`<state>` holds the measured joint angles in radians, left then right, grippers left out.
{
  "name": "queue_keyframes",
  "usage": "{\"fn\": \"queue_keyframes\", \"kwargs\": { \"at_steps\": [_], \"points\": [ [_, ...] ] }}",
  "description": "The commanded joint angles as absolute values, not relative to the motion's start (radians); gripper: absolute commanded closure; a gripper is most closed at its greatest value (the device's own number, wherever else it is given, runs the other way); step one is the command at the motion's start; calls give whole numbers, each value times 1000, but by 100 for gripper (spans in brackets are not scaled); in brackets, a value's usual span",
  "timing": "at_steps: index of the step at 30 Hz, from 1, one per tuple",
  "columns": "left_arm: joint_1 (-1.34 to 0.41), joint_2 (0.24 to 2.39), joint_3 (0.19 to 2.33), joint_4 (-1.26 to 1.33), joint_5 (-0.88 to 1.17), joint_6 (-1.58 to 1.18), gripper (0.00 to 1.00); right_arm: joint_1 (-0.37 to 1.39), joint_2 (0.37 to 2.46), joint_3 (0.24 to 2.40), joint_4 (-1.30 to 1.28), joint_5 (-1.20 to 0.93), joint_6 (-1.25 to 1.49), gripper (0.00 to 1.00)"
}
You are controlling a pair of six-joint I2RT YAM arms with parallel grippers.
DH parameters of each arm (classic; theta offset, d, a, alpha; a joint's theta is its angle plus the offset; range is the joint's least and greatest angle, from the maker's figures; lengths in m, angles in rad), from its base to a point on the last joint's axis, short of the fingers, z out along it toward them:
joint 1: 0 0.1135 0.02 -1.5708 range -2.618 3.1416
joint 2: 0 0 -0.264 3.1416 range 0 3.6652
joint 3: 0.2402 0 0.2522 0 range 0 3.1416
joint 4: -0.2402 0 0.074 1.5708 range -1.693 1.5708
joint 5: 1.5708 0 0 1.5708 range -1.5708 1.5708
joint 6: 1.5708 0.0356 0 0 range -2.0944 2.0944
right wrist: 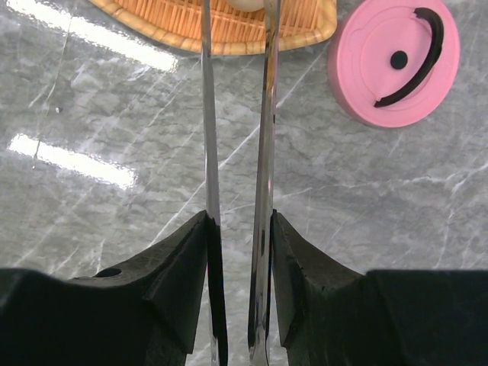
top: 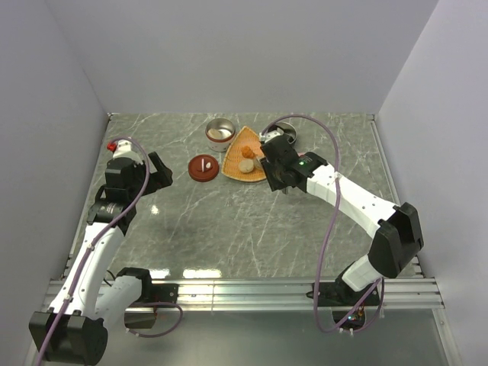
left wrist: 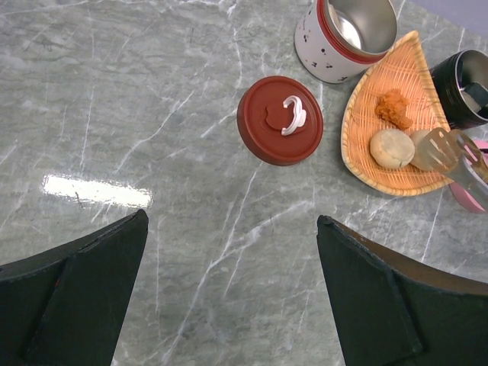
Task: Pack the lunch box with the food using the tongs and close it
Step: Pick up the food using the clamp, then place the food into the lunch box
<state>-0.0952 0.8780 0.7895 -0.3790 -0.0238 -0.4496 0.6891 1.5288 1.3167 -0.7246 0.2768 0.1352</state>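
The lunch box (top: 220, 134), a white round jar with a red band (left wrist: 347, 38), stands open at the back. Its red lid (left wrist: 279, 120) lies flat beside it. On the orange woven tray (left wrist: 366, 164) lie food pieces: an orange one (left wrist: 393, 107) and two pale beige lumps (left wrist: 391, 148). My right gripper (right wrist: 239, 221) is shut on the silver tongs (right wrist: 207, 114), whose two arms reach over the tray's near edge with a pale lump (right wrist: 245, 4) between their tips. My left gripper (left wrist: 232, 219) stands open over bare table, left of the red lid.
A black round container (left wrist: 467, 88) stands behind the tray on the right. A pink lid (right wrist: 394, 61) with a black handle lies on the table right of the tray. Grey walls enclose the marble table (top: 229, 229) on three sides.
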Motion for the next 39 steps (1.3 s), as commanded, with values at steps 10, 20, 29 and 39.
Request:
{"fn": "queue_keyframes", "kwargs": {
  "at_steps": [10,20,29,39],
  "points": [
    [-98,856,785,-348,-29,-448,0,686,1522,1371,-703,319,94,82],
    [-100,848,776,-348,-29,-449,1,686,1548,1520,-749,330,78,82],
    [-98,844,779,-351,-28,-446,1,686,1670,1718,-741,287,75,82],
    [-98,850,790,-360,-41,-440,1,686,1876,1959,-738,222,71,82]
  ]
}}
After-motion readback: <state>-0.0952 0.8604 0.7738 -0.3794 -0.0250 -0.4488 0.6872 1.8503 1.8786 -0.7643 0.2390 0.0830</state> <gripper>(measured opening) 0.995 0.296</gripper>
